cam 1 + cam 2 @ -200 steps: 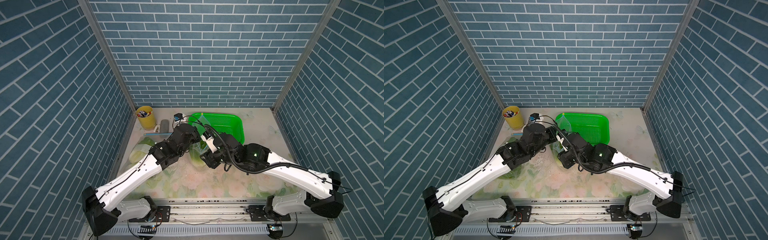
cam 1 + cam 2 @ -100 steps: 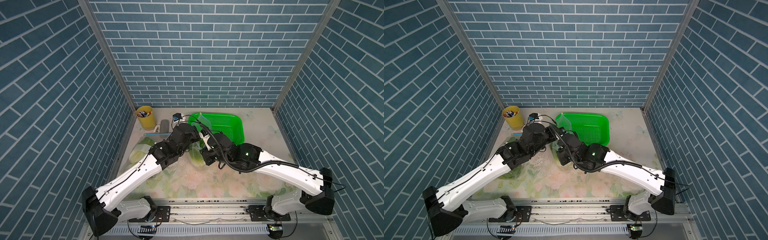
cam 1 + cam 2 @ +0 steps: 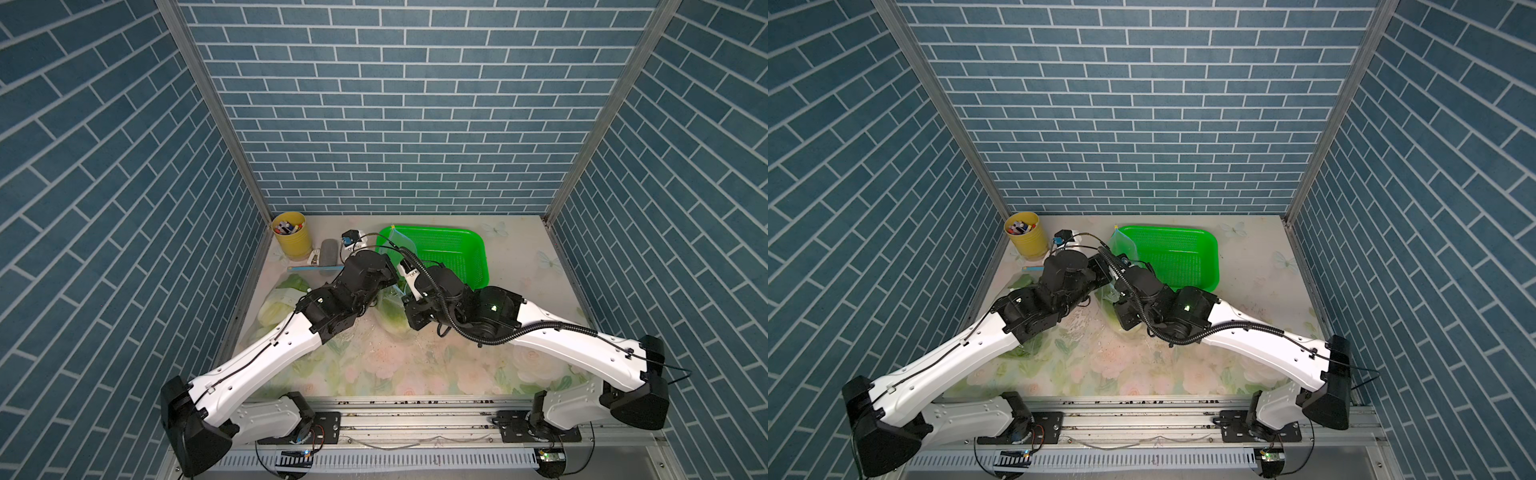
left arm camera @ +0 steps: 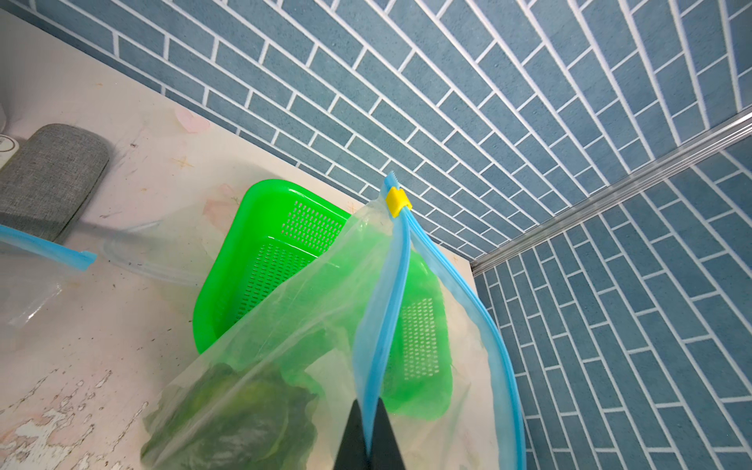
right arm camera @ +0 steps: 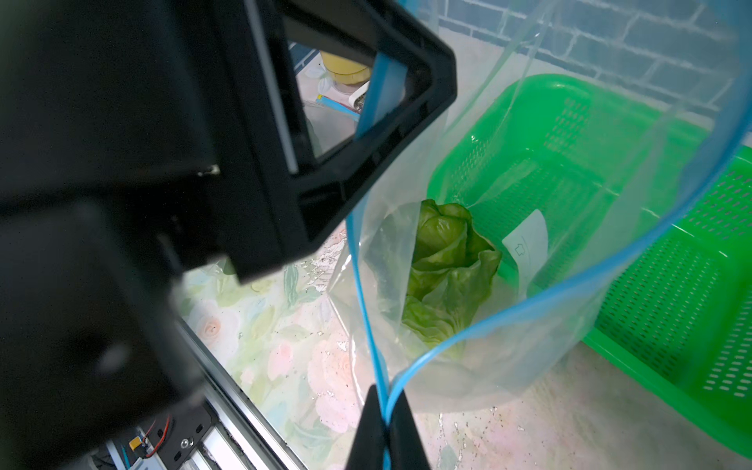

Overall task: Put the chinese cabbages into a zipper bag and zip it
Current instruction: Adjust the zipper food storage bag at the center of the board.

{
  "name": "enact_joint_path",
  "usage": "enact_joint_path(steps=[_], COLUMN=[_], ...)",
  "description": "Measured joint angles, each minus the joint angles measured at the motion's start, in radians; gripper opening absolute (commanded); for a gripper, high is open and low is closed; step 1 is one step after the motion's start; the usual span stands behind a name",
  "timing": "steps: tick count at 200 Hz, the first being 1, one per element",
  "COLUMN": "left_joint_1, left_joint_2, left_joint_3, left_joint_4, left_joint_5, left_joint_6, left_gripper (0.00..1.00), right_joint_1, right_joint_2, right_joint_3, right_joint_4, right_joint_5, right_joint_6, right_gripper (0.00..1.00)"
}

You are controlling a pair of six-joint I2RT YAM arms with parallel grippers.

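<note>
Both clamped: left jaws and right jaws pinch the bag point(image 4: 264, 346) by its blue zip strip point(image 4: 386, 305), mouth open. I see one cabbage point(image 5: 447, 264) inside; bag sits on the surface point(image 3: 415, 365) beside green basket point(image 3: 453, 253).

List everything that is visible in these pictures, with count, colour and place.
bag: one, clear with blue zip strip and yellow slider, mouth open, held by its rim beside the tray
cabbage: one, green, inside the bag
other cabbages: count unclear, pale green, near the left wall, partly under the left arm
second bag: one, clear with blue strip, lying near the case
tray: one, green, back of the table
cup: one, yellow, holding markers, back left corner
case: one, grey, beside the cup
table: one, floral print
left gripper: shut on the bag's rim
right gripper: shut on the bag's rim
</note>
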Motion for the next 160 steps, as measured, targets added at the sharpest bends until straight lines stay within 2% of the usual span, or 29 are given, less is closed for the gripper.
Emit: enact_joint_path(steps=[40, 60, 69, 123, 160], left_joint_1=[0.02, 0.049, 0.065, 0.188, 0.285], left_joint_2=[-0.069, -0.13, -0.161, -0.317, -0.443], left_joint_3=[-0.016, -0.026, -0.03, -0.05, -0.166], left_joint_4=[-0.002, -0.004, -0.008, -0.031, -0.008], left_joint_5=[-0.008, -0.003, 0.001, 0.098, 0.232], left_joint_6=[0.048, 0.113, 0.157, 0.435, 0.591], left_gripper=[0.49, 0.52, 0.59, 0.61, 0.61], right_joint_1=[0.0, -0.003, -0.007, -0.047, -0.101], right_joint_2=[0.0, 0.0, 0.0, 0.0, -0.035], right_joint_3=[0.096, 0.14, 0.157, 0.192, 0.167], right_joint_4=[-0.082, -0.126, -0.147, -0.214, -0.217], right_joint_5=[0.001, 0.006, 0.01, 0.011, -0.001], right_joint_6=[-0.1, -0.169, -0.201, -0.399, -0.519], right_gripper=[0.0, 0.0, 0.0, 0.0, 0.0])
